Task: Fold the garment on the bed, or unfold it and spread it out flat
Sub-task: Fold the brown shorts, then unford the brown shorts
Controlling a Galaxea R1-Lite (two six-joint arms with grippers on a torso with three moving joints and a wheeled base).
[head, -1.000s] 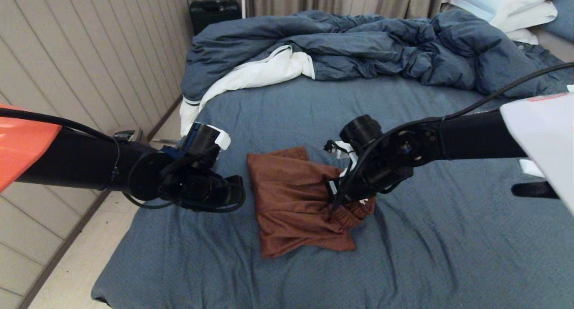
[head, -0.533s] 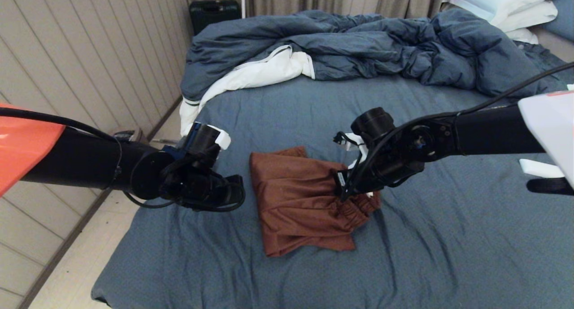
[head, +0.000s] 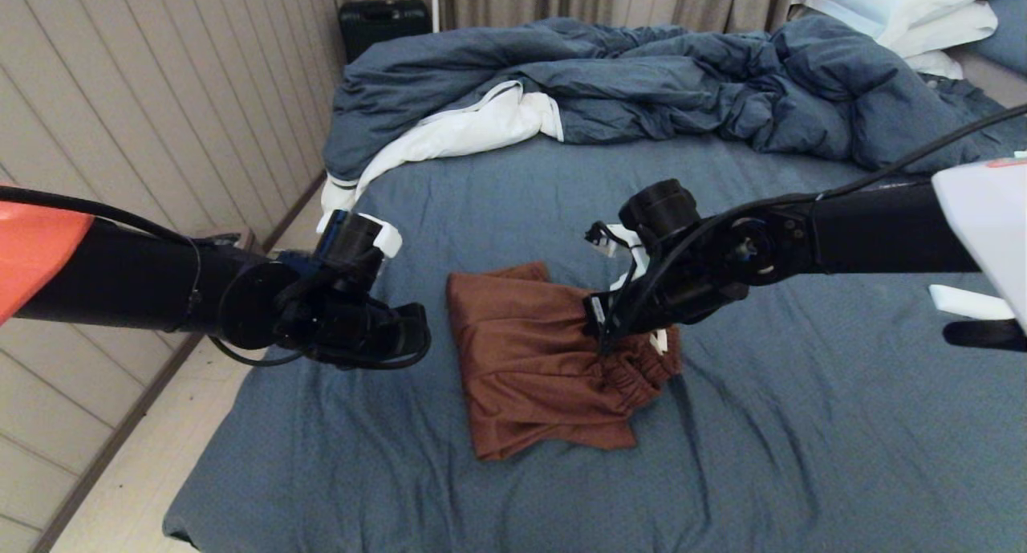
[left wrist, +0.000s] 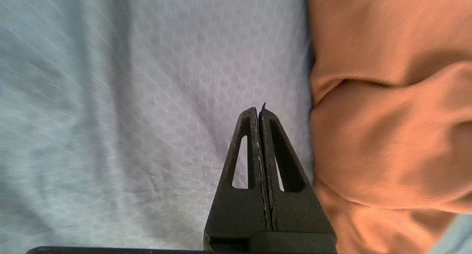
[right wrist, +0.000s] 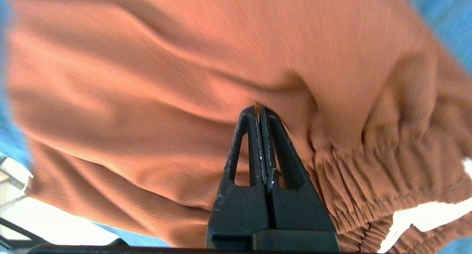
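Note:
The garment (head: 529, 376), rust-brown shorts, lies bunched in loose folds on the bed (head: 762, 457) near its front middle. Its gathered elastic waistband (head: 642, 372) faces right. My right gripper (head: 602, 340) sits over the waistband side, shut and empty, just above the fabric. The cloth lies below the tips, and in the right wrist view the creases of the garment (right wrist: 166, 80) run under the right gripper (right wrist: 259, 109) beside the waistband (right wrist: 387, 165). My left gripper (head: 421, 340) hovers left of the shorts, shut and empty. In the left wrist view the left gripper (left wrist: 259, 110) hangs over bare sheet beside the garment (left wrist: 387, 143).
A rumpled blue duvet (head: 642, 79) with white lining fills the far half of the bed. White pillows (head: 899, 7) lie at the back right. A black suitcase (head: 383, 23) stands by the panelled wall. The bed's left edge drops to pale floor (head: 136, 465).
My right gripper moved right, then back a little and up, dragging the waistband side of the garment rightward. My left gripper drifted slightly left and up.

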